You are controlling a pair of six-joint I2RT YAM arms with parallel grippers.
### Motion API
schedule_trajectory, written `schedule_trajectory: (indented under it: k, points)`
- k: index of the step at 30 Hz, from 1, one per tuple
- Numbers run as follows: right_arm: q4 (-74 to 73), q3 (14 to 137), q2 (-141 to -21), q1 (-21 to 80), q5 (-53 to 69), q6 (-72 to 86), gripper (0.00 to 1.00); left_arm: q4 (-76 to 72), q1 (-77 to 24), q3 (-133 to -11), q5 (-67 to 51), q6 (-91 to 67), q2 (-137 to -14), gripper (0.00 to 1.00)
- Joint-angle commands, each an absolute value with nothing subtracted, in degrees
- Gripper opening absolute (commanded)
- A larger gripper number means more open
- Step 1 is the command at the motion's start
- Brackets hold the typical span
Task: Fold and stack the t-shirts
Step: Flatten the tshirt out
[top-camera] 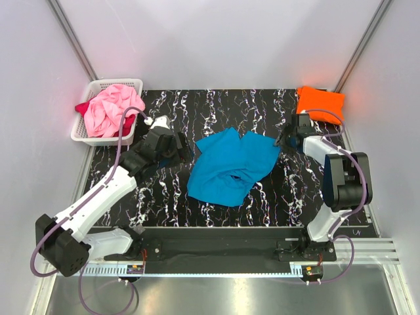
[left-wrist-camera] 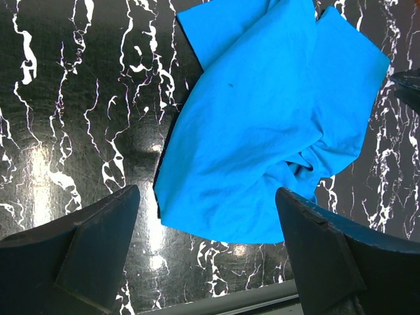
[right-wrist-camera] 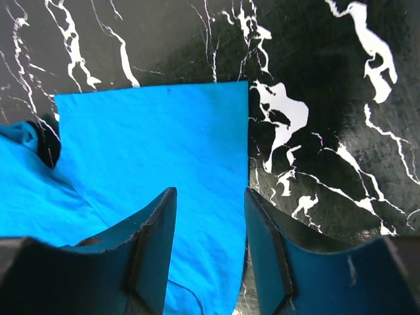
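Nearest, in the middle of the black white-veined marble-look table top (top-camera: 295, 190): turquoise blue soft cloth t-shirt (top-camera: 230, 167), unfolded. Lies rumpled, bunched into twisted folds along its near right part, smoother toward the far side, with one flat, straight-edged corner at the far right.

Just beside its left edge: left gripper (top-camera: 184, 147), jaws wide apart, holding nothing, pointed at the cloth.

At the flat far-right corner: right gripper (right-wrist-camera: 210, 216), jaws partly apart, straddling the cloth's straight edge, blue fabric showing in the gap. Cannot tell whether the pads touch it.

Farther back, at the far left corner: white plastic lattice basket (top-camera: 82, 134), holding a crumpled light pink t-shirt (top-camera: 108, 110) heaped over a dark red t-shirt (top-camera: 81, 107).

At the far right corner: bright orange t-shirt (top-camera: 319, 103), folded into a compact pad, well apart from the turquoise one.
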State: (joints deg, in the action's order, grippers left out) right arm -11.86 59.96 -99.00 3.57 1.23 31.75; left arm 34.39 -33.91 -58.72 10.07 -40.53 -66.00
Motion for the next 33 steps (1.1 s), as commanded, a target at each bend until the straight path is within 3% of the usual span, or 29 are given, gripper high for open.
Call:
schedule_trajectory:
  k: [1, 9, 15, 26, 33]
  points:
    - [-12.04, 61.35, -99.15, 3.25, 3.94, 32.34, 0.52, 32.52, -34.19, -59.59, 8.35, -39.46, -66.71, 0.89]
    - [-12.39, 48.01, -83.70, 3.43, 8.70, 33.93, 0.50, 32.34, -34.28, -59.24, 8.61, -39.90, -67.59, 0.89]
    - [-13.45, 44.30, -79.28, 3.60, 15.02, 35.51, 0.51, 32.17, -34.80, -59.59, 8.79, -40.69, -69.08, 0.89]
    - [-12.57, 41.22, -80.51, 4.31, 13.11, 35.51, 0.52, 31.99, -36.03, -60.03, 9.32, -41.05, -69.43, 0.89]
    - [-13.52, 52.78, -90.95, 2.29, 3.24, 33.04, 0.52, 32.08, -36.65, -60.56, 9.58, -40.78, -69.61, 0.89]
